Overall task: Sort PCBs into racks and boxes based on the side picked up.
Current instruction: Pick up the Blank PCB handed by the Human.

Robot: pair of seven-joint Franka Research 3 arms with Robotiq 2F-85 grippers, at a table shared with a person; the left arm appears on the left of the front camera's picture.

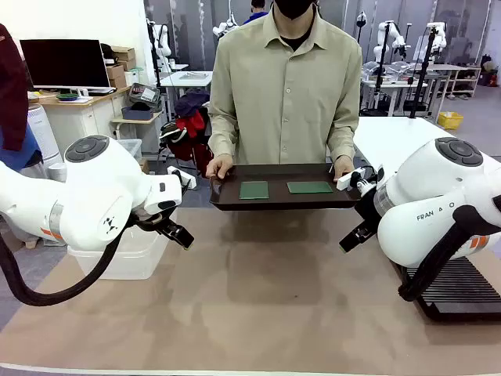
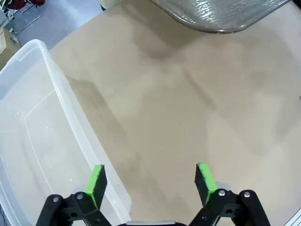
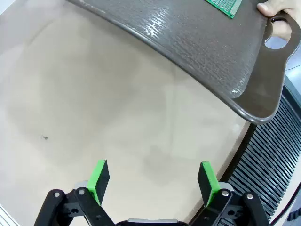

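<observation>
Two boards: left PCB [image 1: 254, 189] and right PCB [image 1: 309, 187], thin and green, lying flat side by side with a gap between them on the tray [image 1: 227, 200].
Tray: dark brown, at the far side of the tabletop [image 1: 266, 305], raised off it with a shadow beneath; one hand [image 1: 219, 167] grips one end, the other hand [image 1: 342, 164] grips the opposite end.
Left end effector [image 2: 150, 176]: released, green pads wide apart, nothing between them, over bare tabletop just beside the clear tub [image 2: 56, 75].
Right end effector [image 3: 153, 175]: released, pads wide apart, nothing gripped, over bare tabletop with the tray edge ahead.
Clear tub: on the robot's left, partly behind the left arm.
Black rack [image 1: 462, 290]: slotted, on the robot's right, under the right arm.
</observation>
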